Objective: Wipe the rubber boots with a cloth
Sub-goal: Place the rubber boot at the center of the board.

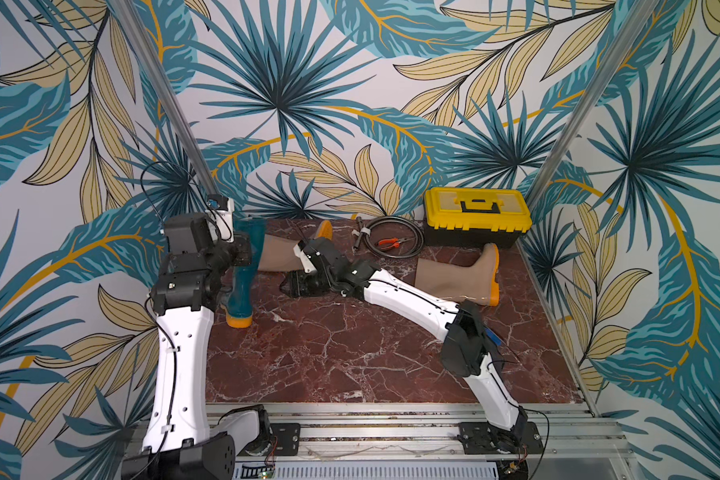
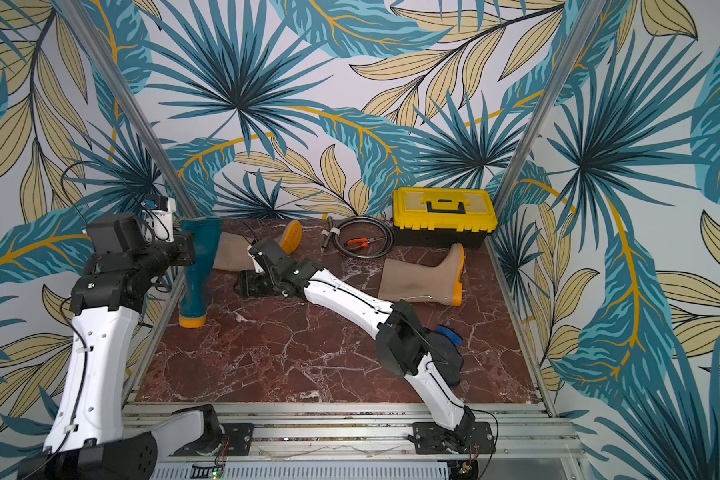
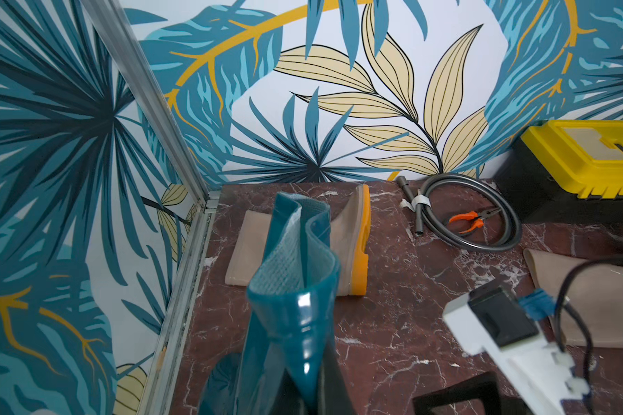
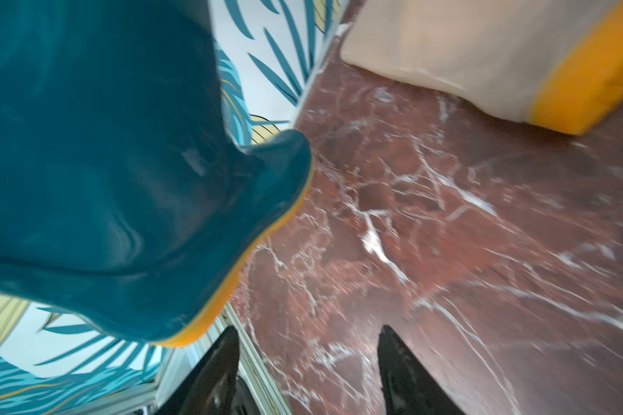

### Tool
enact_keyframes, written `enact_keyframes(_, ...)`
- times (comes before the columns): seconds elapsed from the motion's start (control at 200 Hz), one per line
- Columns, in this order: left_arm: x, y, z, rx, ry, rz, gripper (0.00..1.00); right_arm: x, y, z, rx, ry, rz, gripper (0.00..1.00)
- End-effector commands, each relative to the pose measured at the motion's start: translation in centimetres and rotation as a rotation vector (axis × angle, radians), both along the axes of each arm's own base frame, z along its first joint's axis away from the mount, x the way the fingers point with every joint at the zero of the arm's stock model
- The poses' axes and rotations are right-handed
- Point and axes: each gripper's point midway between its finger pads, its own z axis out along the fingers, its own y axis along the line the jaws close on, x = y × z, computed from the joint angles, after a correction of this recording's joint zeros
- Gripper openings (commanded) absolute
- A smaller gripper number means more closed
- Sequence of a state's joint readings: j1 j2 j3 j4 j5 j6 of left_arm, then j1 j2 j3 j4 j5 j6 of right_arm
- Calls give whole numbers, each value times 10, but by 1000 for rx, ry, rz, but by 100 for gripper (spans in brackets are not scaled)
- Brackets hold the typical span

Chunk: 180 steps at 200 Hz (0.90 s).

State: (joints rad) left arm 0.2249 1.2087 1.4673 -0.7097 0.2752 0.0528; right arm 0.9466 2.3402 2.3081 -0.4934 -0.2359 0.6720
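While the teal rubber boot [image 1: 242, 286] hangs in the air over the far left of the marble table [image 1: 350, 361], the left gripper [image 2: 186, 249] is closed on the top edge of its shaft and, I think, holds it up. In the left wrist view the rim is bent into a fold at this pinch, so the rubber there is thin and soft; the foot part looks stiffer. The glossy skin is probably slippery, and the boot seems light but tall, so a hard wipe high on the shaft could tip it when it stands. The rim is a good place to hold. The right gripper [image 4: 308, 337] is just beside the shaft, its jaws apart with nothing between them. The far beige boot [image 1: 279, 253] lies on its side behind the teal one, and the right beige boot [image 1: 458, 274] lies in front of the yellow toolbox [image 1: 476, 212]. A dark soft heap at the near right, by the right arm's elbow, I take for the cloth [image 2: 449, 361]; it is partly hidden. It should be limp, best pinched from above at a raised fold.
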Motion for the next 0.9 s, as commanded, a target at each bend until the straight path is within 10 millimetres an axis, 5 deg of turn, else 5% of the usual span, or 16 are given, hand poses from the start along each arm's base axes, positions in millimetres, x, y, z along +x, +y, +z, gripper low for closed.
enact_keyframes(0.0, 33, 4, 16, -23, -72, -131, 0, 10, 26, 1, 70, -7, 37, 59)
enact_keyframes(0.205, 52, 23, -18, 78, -7, -146, 0, 17, 59, -15, 180, -33, 67, 54)
enact_keyframes(0.335, 33, 30, -49, 165, 44, -115, 0, 5, 73, -42, 169, -20, 103, 51)
enact_keyframes(0.471, 13, 33, -57, 224, 32, -73, 0, -9, 87, -70, 171, 26, 125, 47)
enact_keyframes(0.696, -18, 59, -98, 109, 187, 162, 0, -39, 120, -77, 238, -7, 184, 45)
enact_keyframes(0.896, -50, 58, -134, -51, 272, 297, 35, -50, 130, -98, 232, 2, 175, 44)
